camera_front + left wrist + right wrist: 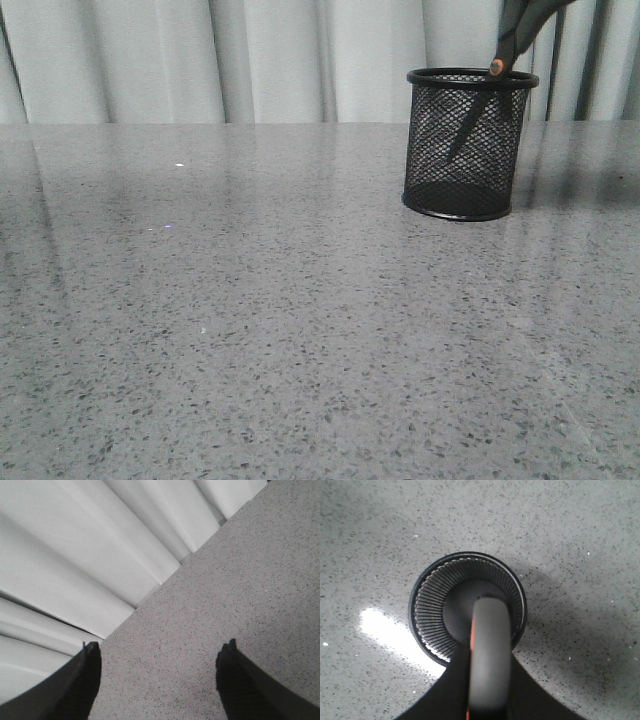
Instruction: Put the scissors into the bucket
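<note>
The black wire-mesh bucket (468, 145) stands upright at the far right of the table. The scissors (497, 66) hang point down into it, their blades showing through the mesh and their dark grey, orange-lined handles above the rim. My right gripper (490, 680) is shut on the scissors' handle loop (490, 650), straight above the bucket's mouth (435, 615); in the front view only a dark part of it shows at the top edge. My left gripper (160, 680) is open and empty, high over bare table near the curtain.
The grey speckled table (250, 330) runs back to a pale pleated curtain (250, 60). The curtain (75, 555) fills much of the left wrist view. A bright glare patch (390, 630) lies on the table beside the bucket.
</note>
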Motion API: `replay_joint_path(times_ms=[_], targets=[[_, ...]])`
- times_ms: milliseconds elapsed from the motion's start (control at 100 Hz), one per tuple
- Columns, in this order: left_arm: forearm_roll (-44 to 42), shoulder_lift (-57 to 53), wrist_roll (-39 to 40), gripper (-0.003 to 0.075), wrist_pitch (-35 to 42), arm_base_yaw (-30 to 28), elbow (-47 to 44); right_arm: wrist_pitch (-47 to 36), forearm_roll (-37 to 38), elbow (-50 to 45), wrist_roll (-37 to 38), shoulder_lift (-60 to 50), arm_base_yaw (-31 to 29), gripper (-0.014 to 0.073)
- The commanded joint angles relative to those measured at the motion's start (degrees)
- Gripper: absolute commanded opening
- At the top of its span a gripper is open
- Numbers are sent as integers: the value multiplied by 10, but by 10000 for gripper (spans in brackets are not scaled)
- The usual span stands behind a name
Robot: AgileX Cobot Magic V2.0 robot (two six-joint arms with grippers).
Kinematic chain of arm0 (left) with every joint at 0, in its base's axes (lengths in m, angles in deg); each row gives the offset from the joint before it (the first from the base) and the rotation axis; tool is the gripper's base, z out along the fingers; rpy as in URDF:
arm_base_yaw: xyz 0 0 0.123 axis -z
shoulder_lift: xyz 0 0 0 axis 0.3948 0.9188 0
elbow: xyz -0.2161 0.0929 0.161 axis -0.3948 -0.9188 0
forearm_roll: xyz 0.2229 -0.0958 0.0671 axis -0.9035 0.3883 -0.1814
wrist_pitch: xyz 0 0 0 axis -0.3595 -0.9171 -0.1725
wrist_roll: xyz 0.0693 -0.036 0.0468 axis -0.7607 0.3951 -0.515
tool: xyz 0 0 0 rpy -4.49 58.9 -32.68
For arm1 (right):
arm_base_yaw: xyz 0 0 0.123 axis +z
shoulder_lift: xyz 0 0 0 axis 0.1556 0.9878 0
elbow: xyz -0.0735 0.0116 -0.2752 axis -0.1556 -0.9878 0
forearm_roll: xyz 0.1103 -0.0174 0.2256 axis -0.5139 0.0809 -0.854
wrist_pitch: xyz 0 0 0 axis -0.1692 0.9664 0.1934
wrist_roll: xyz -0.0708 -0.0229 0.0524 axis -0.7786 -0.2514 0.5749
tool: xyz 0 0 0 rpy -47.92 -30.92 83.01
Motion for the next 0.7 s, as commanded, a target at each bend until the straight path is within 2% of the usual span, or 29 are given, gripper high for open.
replay_joint_path(times_ms=[0, 550, 690], targets=[[7, -11, 8, 457, 36, -2, 16, -25, -1, 21, 0, -14, 0, -45], [7, -11, 8, 457, 36, -2, 16, -27, -5, 21, 0, -10, 0, -39], [7, -11, 8, 457, 36, -2, 16, -26, -13, 21, 0, -10, 0, 17]])
